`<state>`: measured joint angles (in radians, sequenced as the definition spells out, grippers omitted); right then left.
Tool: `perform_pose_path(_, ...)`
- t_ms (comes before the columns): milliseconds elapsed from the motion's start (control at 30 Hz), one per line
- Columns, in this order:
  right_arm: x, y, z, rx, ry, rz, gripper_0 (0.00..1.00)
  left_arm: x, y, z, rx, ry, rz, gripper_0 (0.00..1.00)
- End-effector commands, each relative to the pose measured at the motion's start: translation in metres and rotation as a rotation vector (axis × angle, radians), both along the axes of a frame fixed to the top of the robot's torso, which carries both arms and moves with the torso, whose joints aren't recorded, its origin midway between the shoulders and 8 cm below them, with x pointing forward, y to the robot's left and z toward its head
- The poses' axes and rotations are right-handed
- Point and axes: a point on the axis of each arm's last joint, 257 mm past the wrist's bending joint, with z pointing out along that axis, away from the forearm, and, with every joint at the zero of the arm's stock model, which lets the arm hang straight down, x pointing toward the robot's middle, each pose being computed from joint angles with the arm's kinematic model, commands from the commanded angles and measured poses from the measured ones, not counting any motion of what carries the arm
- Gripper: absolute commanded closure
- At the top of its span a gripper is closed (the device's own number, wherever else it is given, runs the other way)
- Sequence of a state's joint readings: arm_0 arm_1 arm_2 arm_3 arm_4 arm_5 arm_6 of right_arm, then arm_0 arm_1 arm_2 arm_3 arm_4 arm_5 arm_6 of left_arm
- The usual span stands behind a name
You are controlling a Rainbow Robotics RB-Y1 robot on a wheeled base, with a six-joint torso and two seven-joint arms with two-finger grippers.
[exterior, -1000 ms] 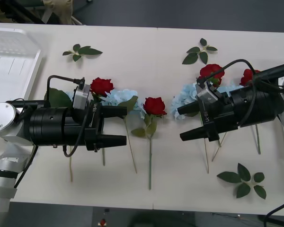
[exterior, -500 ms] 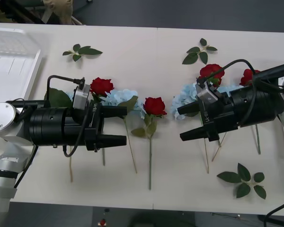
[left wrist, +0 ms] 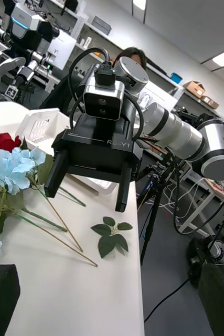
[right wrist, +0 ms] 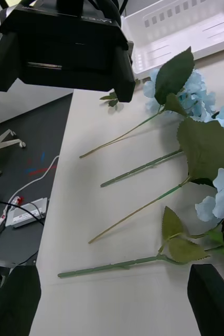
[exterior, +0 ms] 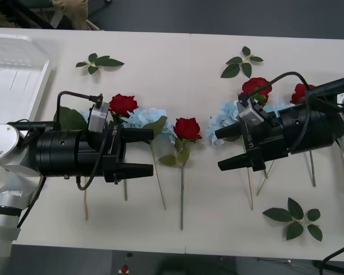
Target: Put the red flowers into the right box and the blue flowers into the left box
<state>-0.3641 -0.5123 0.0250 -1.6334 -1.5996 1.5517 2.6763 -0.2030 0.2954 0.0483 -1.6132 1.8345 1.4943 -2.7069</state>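
Red flowers lie on the table: one rose (exterior: 122, 104) left of centre, one (exterior: 187, 128) at the middle, and two (exterior: 255, 87) (exterior: 301, 91) at the right. Blue flowers (exterior: 144, 118) lie between the first two roses, and another cluster (exterior: 223, 121) lies right of centre. My left gripper (exterior: 146, 152) hovers open over the left stems, holding nothing. My right gripper (exterior: 222, 149) faces it, open, over the right cluster's stems. The left box (exterior: 45, 77) stands at the far left. The right box (left wrist: 38, 126) shows behind the right gripper (left wrist: 88, 191).
Flowerless leaf sprigs lie at the back left (exterior: 100, 62), back right (exterior: 242, 63) and front right (exterior: 295, 217). Long stems (right wrist: 138, 169) stretch toward the table's front edge. Bare table lies along the back.
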Motion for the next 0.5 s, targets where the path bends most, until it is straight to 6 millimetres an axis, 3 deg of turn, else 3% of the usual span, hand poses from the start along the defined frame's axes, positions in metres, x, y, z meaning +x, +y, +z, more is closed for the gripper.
perform_pose_path(33,0.0026,-0.0022,0.0054,-0.005,-0.044,0.012,0.17,-0.0007,0.0063,0.0079,0.007,-0.025,-0.005,0.00)
perform_pose_path(500,0.0026,-0.0022,0.0054,-0.005,-0.044,0.012,0.18,-0.0007,0.0063,0.0079,0.007,-0.025,-0.005,0.00)
